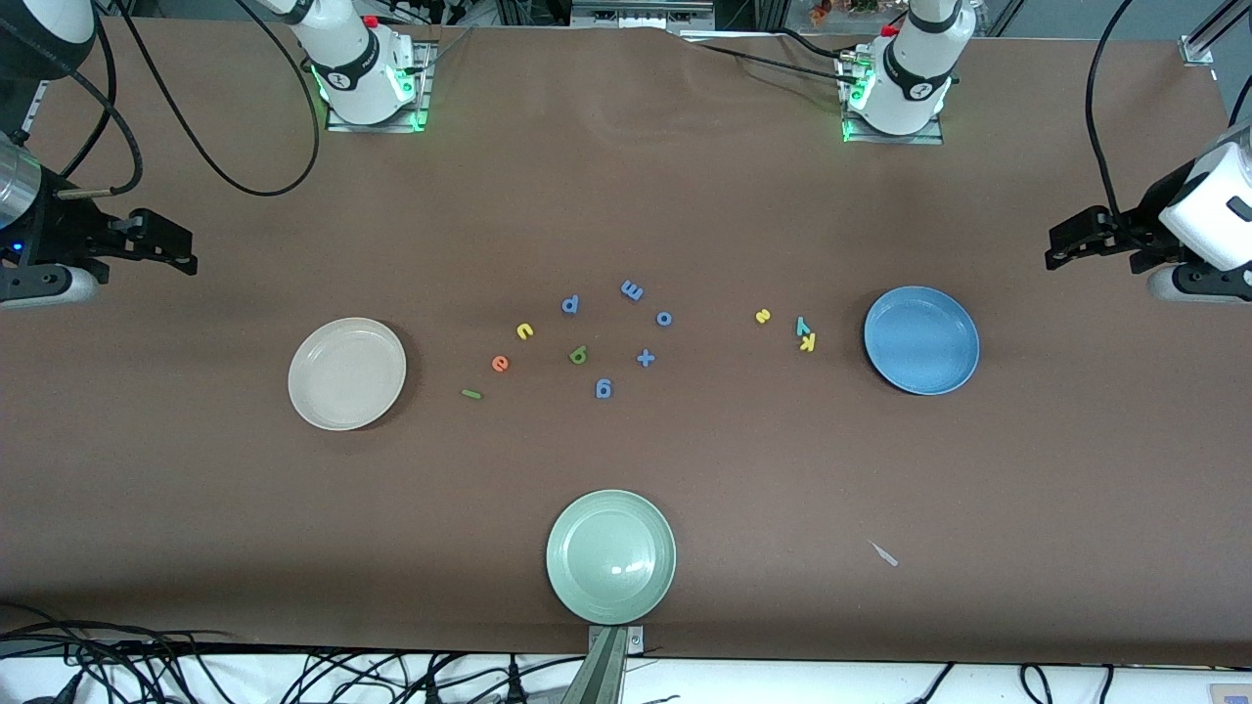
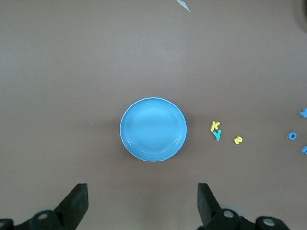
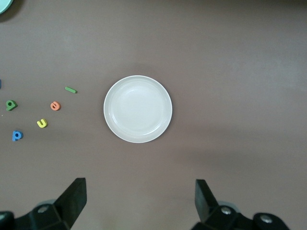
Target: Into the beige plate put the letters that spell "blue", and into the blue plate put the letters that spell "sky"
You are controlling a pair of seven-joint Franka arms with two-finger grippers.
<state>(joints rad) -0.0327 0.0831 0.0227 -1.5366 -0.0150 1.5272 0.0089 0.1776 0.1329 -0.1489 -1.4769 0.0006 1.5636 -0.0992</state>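
Beige plate (image 1: 347,374), blue plate (image 1: 921,340), pale green plate (image 1: 610,556); green, orange, yellow, teal, blue letters; brown table (image 1: 626,196).

The table (image 1: 685,196) wears a matt brown covering, cloth-like or paper-like, with faint creases at twelve o'clock. The beige plate (image 1: 347,373), the blue plate (image 1: 921,339) and the pale green plate (image 1: 610,556) look smooth and glazed; the green one, at six o'clock, carries a soft sheen. The small letters, such as the orange "e" (image 1: 500,364), look matt and foam-like. Both arms' shells are glossy white plastic; the left gripper (image 2: 143,207) and right gripper (image 3: 140,205) have matt black fingers.
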